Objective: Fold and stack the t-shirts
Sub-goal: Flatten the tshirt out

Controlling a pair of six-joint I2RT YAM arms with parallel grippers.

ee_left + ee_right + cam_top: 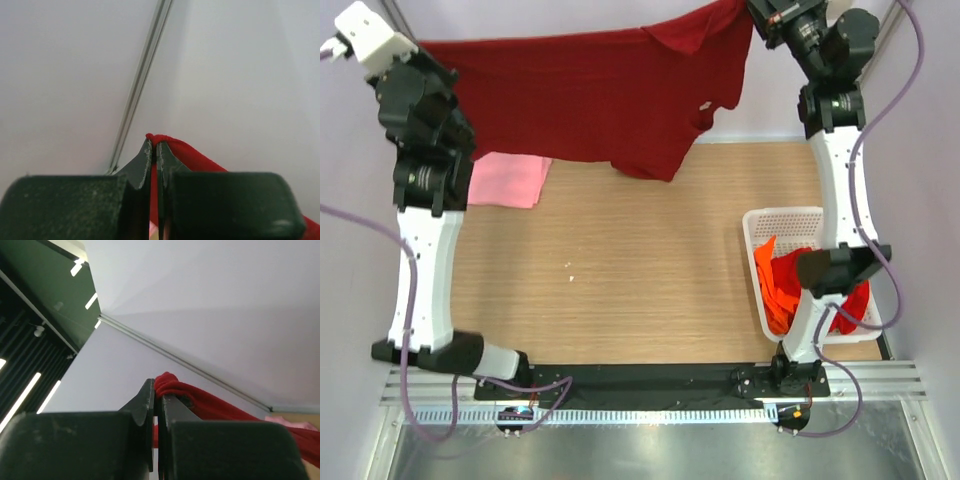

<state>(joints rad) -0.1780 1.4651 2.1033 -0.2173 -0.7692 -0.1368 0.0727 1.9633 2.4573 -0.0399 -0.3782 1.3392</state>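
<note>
A dark red t-shirt (590,95) hangs stretched in the air above the far side of the table, held up by both arms. My left gripper (418,48) is shut on its left corner, and the wrist view shows cloth (195,157) pinched between the fingertips of that gripper (156,147). My right gripper (752,12) is shut on the right end, with bunched cloth (210,407) at the tips of that gripper (159,390). A light pink t-shirt (505,180) lies folded on the table, back left. An orange t-shirt (770,275) and a bright red t-shirt (855,305) lie crumpled in the basket.
A white slotted basket (785,215) stands at the table's right edge, partly behind the right arm. White walls close in on the back and both sides. The hanging shirt's lower hem dips toward the table near the pink one.
</note>
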